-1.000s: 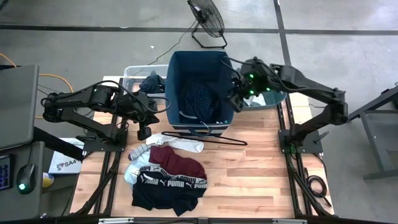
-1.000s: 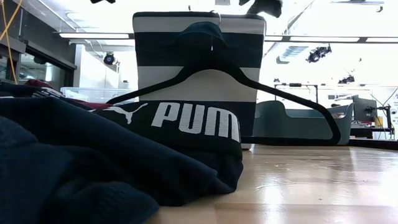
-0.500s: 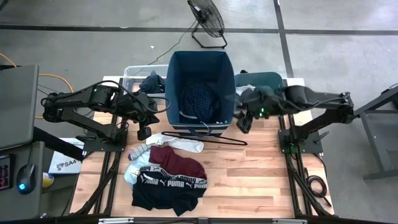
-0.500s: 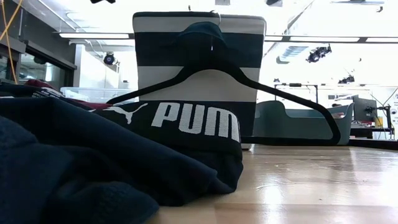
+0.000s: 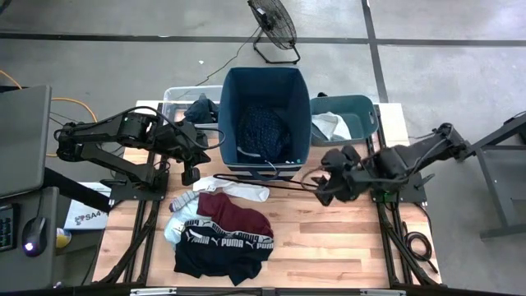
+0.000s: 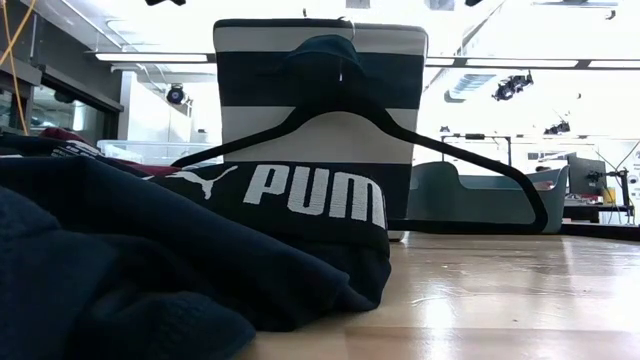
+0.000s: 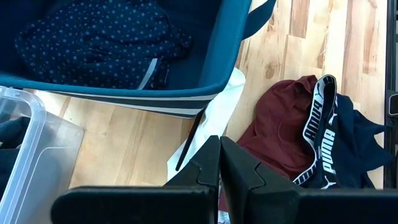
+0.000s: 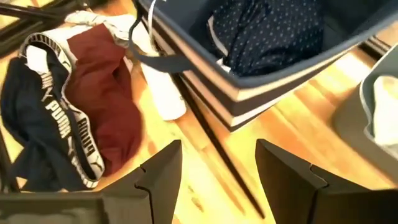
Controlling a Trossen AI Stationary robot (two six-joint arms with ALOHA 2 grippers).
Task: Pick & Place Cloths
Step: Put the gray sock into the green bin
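While our left gripper (image 7: 219,163) waits pinched shut beside the blue bin (image 5: 265,82), our right gripper (image 5: 323,190), fingers spread empty, sits across the bin's front from the maroon cloth (image 5: 238,215).

In the low view the black garment (image 6: 150,260) with its white PUMA waistband fills the foreground and runs off the left and bottom edges, hiding the other cloths behind it. The striped bin (image 6: 320,110) shows only its outer wall, so its contents cannot be seen there. Neither gripper can be made out in that view.
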